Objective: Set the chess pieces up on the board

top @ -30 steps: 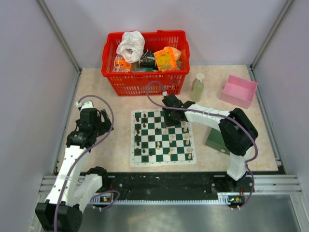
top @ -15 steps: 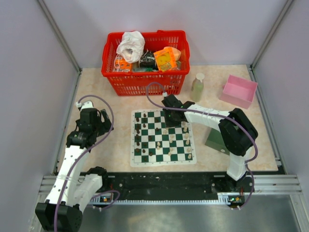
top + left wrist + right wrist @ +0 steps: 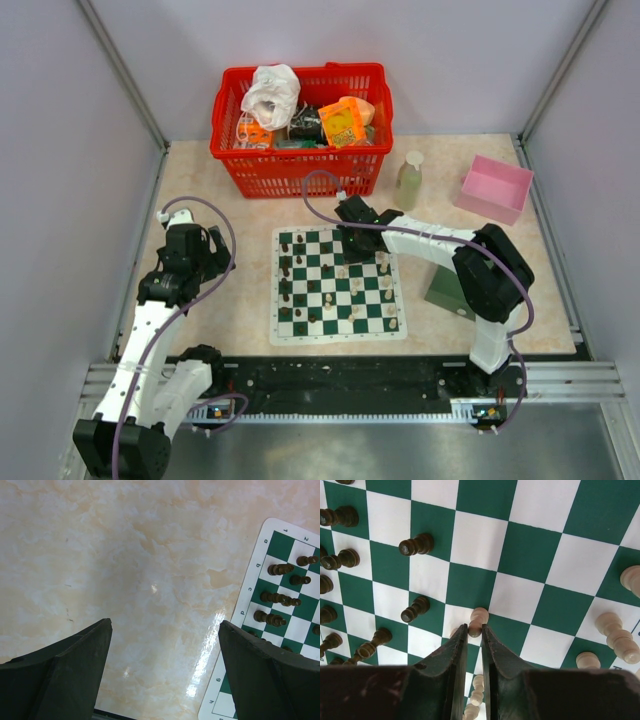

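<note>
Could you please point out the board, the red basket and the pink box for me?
board (image 3: 530, 550), right wrist view, a bare green square
red basket (image 3: 290, 172), top view, its front wall
pink box (image 3: 497, 186), top view, its inner floor

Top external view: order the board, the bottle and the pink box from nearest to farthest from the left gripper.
1. Board, just right of the left gripper.
2. Bottle, far side, right of the basket.
3. Pink box, far right corner.

My beige marble table (image 3: 250, 290) carries the board (image 3: 338, 285), 1 red basket (image 3: 300, 176), 1 bottle (image 3: 409, 180), 1 pink box (image 3: 485, 208) and 1 dark green box (image 3: 443, 290).
</note>
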Tool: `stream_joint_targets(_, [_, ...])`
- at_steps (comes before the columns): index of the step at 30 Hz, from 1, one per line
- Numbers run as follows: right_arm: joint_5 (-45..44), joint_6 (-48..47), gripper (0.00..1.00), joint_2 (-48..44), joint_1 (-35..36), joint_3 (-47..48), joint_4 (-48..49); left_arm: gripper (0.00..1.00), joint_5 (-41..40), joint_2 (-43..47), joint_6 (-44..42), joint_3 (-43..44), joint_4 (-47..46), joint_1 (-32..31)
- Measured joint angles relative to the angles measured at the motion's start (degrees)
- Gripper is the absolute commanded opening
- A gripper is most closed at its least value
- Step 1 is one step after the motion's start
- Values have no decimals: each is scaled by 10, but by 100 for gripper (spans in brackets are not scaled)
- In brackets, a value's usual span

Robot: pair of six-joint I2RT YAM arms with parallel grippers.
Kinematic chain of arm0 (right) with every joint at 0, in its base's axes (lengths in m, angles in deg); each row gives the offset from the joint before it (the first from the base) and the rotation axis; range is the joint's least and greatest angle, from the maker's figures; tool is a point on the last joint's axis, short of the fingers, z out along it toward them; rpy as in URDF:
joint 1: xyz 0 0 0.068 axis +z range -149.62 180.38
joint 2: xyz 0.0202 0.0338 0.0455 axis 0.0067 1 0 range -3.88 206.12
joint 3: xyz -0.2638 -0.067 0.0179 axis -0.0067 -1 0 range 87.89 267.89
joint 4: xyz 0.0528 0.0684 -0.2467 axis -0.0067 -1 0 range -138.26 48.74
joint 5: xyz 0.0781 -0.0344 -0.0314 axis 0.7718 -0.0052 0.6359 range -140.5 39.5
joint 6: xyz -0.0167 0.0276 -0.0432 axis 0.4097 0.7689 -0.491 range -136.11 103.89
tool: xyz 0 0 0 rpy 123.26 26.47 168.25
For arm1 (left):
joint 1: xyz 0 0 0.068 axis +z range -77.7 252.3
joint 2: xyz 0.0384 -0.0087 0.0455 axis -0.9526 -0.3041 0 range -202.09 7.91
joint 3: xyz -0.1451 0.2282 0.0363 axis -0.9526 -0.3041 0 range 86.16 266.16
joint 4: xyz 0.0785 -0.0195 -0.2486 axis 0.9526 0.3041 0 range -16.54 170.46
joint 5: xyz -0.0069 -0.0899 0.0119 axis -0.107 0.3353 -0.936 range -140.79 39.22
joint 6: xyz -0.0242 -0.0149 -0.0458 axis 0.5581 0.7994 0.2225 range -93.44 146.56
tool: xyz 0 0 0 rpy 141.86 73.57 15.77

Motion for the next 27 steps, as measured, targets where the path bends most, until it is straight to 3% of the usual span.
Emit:
stream_joint_targets(11, [0, -2, 9, 0, 0, 0, 0, 93, 0, 0, 0, 0, 0, 0])
stream_joint_targets(27, [-35, -5, 9, -1, 2, 13, -3, 93, 0, 0, 0, 0, 0, 0])
